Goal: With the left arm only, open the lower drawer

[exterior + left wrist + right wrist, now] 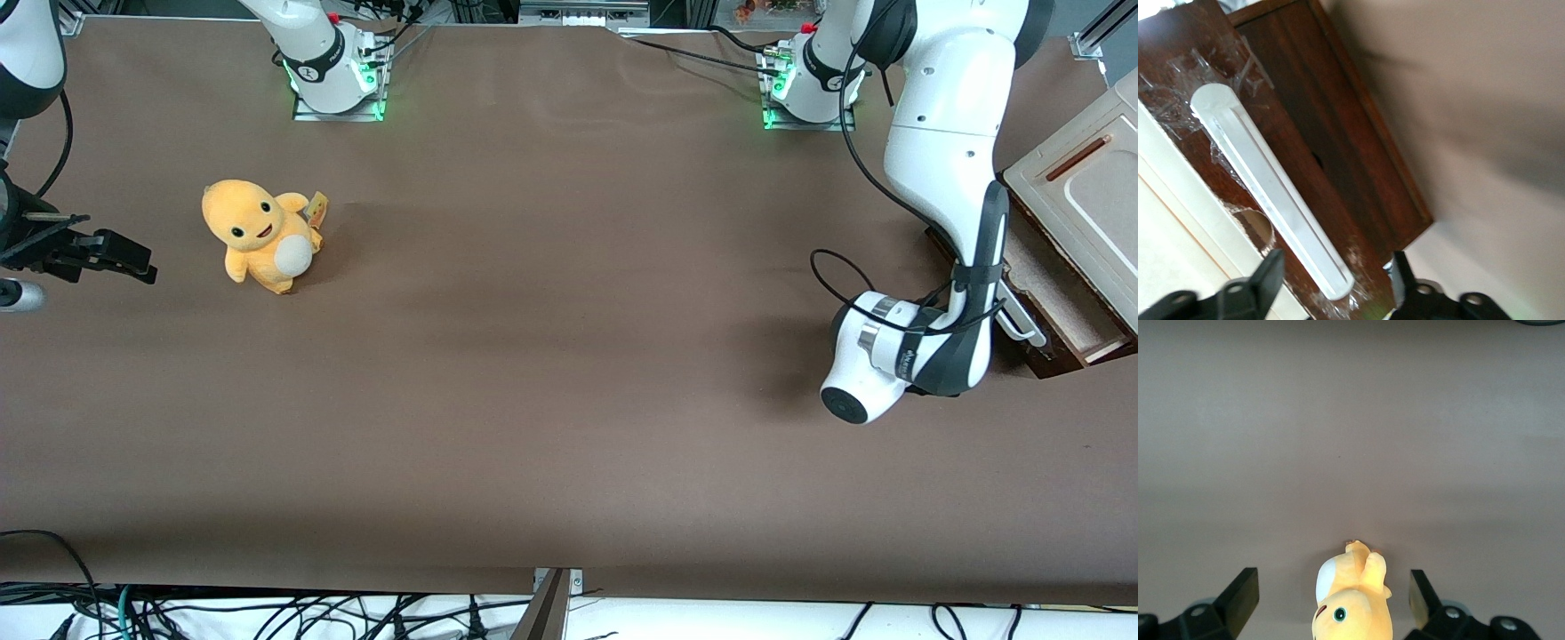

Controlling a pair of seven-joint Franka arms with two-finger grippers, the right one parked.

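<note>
Black pincer (1331, 280) hung wide apart around one end of the white handle (1268, 190). That stiff, smooth bar looked best to grab. The lower drawer (1062, 307), partly out, sat at the tabletop's (533, 356) working-arm end and seemed heavy.

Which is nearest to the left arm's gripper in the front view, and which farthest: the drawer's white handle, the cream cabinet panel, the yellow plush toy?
The gripper is at the lower drawer.
1. White handle, at the gripper.
2. Cream cabinet panel, above the drawer.
3. Yellow plush toy, toward the parked arm's end.
</note>
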